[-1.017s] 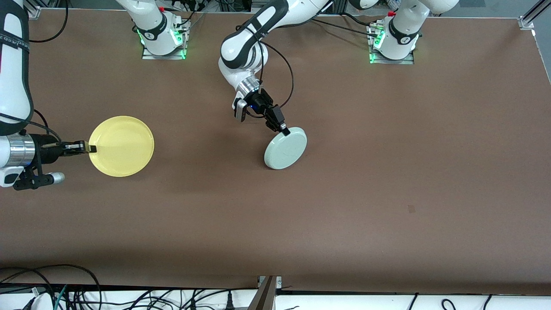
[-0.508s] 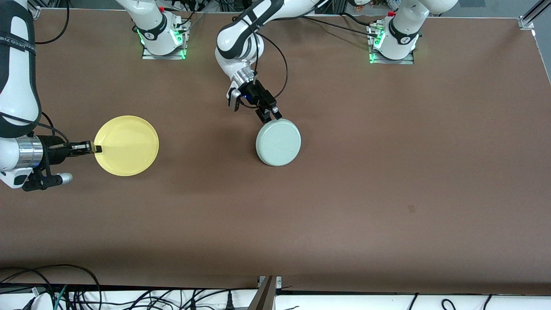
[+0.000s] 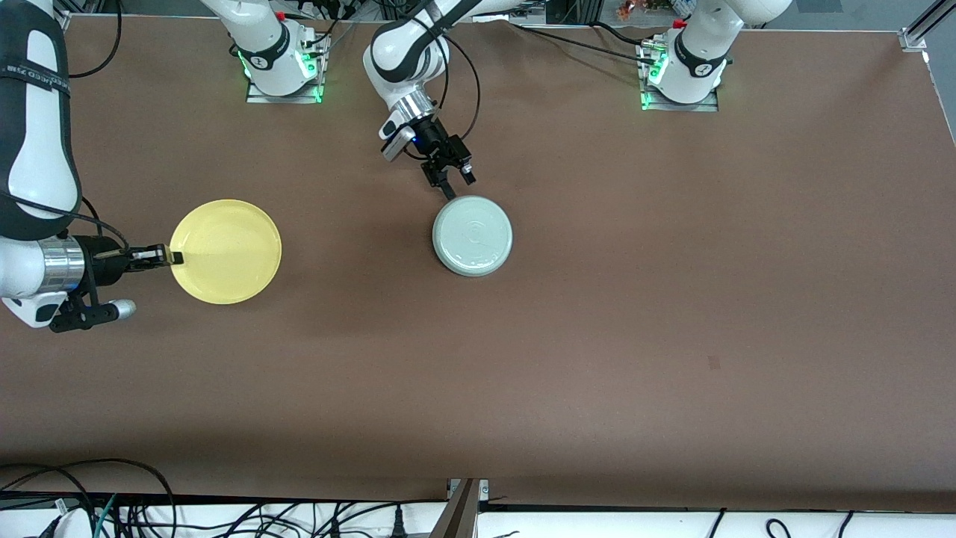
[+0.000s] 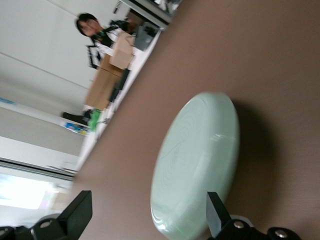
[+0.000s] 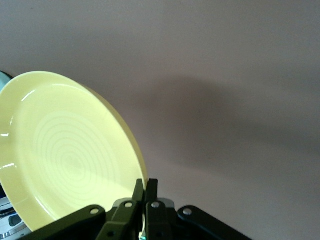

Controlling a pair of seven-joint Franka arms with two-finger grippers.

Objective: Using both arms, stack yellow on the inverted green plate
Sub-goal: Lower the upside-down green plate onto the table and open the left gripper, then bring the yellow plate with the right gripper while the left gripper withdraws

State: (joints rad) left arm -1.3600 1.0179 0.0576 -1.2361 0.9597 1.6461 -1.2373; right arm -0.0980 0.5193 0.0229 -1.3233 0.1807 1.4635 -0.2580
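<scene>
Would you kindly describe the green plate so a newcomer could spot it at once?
Start at the brown table. Near its middle lies the green plate, upside down with its ringed underside showing. Unlike the yellow plate, it is pale mint and nothing holds it.

No legible text, label, brand or number on the brown table surface [image 3: 597, 299], the round bright yellow plastic plate [image 3: 225, 252] or the round pale mint-green plate [image 3: 473, 235]. The black band on the white right arm [image 3: 33, 71] carries small white lettering, too small to read. The small round dark marks on both arm bases are also unreadable.
</scene>
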